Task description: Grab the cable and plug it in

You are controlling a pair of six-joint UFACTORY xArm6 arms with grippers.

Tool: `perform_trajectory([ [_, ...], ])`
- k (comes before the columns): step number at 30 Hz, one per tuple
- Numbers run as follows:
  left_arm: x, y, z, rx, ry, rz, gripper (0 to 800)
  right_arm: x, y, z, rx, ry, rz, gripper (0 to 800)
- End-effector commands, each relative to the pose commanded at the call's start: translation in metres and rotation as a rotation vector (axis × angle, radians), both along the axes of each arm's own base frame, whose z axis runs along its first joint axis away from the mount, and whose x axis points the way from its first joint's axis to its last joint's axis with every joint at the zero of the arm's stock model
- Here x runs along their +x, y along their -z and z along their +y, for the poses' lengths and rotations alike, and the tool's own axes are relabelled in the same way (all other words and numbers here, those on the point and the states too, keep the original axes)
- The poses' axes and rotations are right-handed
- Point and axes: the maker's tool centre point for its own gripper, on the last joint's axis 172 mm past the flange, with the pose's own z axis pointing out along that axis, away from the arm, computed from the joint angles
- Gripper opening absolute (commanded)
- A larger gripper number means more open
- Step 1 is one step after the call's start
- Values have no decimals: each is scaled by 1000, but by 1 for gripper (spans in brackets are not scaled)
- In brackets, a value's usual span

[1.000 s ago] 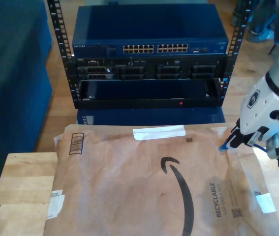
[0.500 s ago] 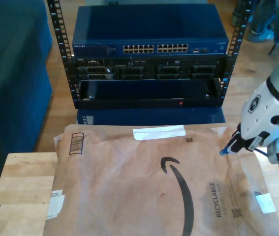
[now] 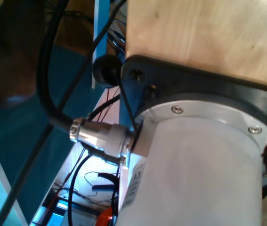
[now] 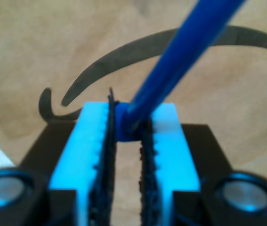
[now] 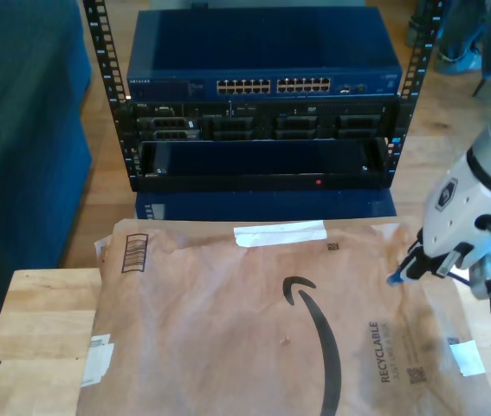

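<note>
My second claw [image 5: 411, 269], at the exterior view's right over a brown paper mailer [image 5: 254, 321], is clamped on the blue cable [image 4: 180, 56] just behind its plug. To plug in well, keep that grip firm and square the plug to the far switch ports [image 5: 273, 86]. My first claw is open.

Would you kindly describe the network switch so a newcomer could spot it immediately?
Look past the brown paper mailer to the black rack behind it. The switch is the blue box on the top shelf; unlike the dark units below, it has two blocks of small ports across its front.
</note>
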Motion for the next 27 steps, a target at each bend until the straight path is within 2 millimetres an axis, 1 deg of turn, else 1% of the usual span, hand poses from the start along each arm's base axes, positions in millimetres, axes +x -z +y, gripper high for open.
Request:
perform_trajectory([
  [3, -4, 2, -4, -16, 16, -28, 800, 0, -1, 0, 0, 0, -2, 1],
  [5, -4, 8, -7, -17, 26, -36, 800, 0, -1, 0, 0, -1, -2, 1],
  [7, -4, 17, -4, 13, 47, -60, 800, 0, -2, 0, 0, 0, -5, 1],
  [9, -8, 31, -7, 38, 32, -77, 800, 1, -4, 0, 0, 0, -14, 1],
  [11, -13, 41, -2, 86, -7, -82, 800, 1, -4, 0, 0, -1, -14, 1],
  [12, -16, 42, 1, 101, -23, -85, 800, 1, -4, 0, 0, -1, -14, 0],
  [15, -18, 43, 1, 103, -18, -96, 800, 2, -5, 1, 2, 0, -15, 1],
  [17, -15, 44, 0, 102, -20, -109, 800, 3, -7, 1, 2, 0, -21, 0],
  [18, -11, 48, -4, 90, -22, -123, 800, 4, -8, 0, 2, -2, -26, 0],
  [19, -7, 53, -8, 80, -25, -140, 800, 5, -8, -2, 2, 1, -28, 0],
  [21, 0, 71, -14, 82, -32, -164, 800, 6, -7, -7, 4, -10, -34, 0],
  [22, 1, 76, -10, 103, -33, -165, 800, 7, -7, -9, 4, -25, -42, 0],
  [23, 1, 77, -5, 120, -29, -165, 800, 7, -4, -12, 5, -36, -41, 0],
  [24, 1, 77, -5, 119, -28, -166, 800, 8, 1, -16, 7, -34, -31, 0],
  [25, 1, 77, -5, 119, -29, -166, 800, 14, 5, -19, 8, -24, -28, 0],
  [27, 1, 76, -5, 117, -29, -167, 800, 33, 4, -22, 1, 1, -81, 0],
])
